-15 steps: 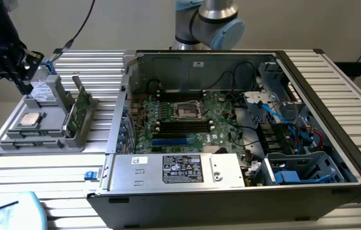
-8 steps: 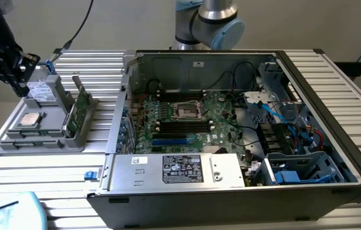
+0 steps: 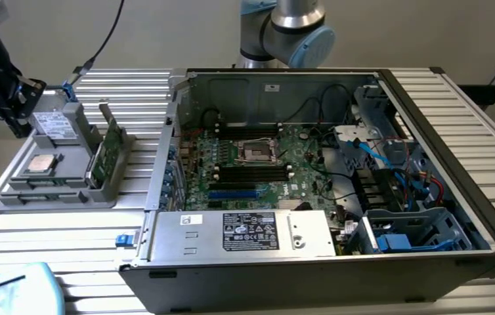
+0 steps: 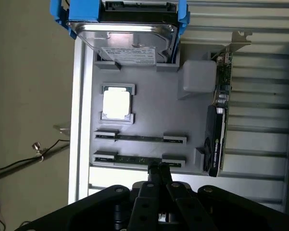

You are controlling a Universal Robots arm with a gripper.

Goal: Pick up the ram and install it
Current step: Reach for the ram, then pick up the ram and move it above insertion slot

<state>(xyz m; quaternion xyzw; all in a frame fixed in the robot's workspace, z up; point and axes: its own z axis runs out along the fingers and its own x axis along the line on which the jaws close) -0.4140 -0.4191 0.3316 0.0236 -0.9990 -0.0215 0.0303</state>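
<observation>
Two ram sticks lie in slots of a grey tray (image 4: pixel 149 115): one ram stick (image 4: pixel 139 138) farther from my fingers and one ram stick (image 4: pixel 130 158) nearer to them. My gripper (image 4: pixel 158 169) is shut, its black fingertips pressed together well above the tray, and it holds nothing. In the exterior view my gripper (image 3: pixel 2 105) hangs over the far left end of the tray (image 3: pixel 20 197), left of the open computer case (image 3: pixel 318 249). The motherboard's black memory slots (image 3: pixel 247 172) lie above and below the processor socket (image 3: pixel 255 151).
On the tray are also a silver processor chip (image 4: pixel 117 103), a hard drive (image 4: pixel 127 36) in a blue frame and a green card (image 4: pixel 216 139) standing on edge. Cables (image 3: pixel 396 157) and a drive cage (image 3: pixel 414 236) fill the case's right side. The power supply (image 3: pixel 247 233) sits along its front.
</observation>
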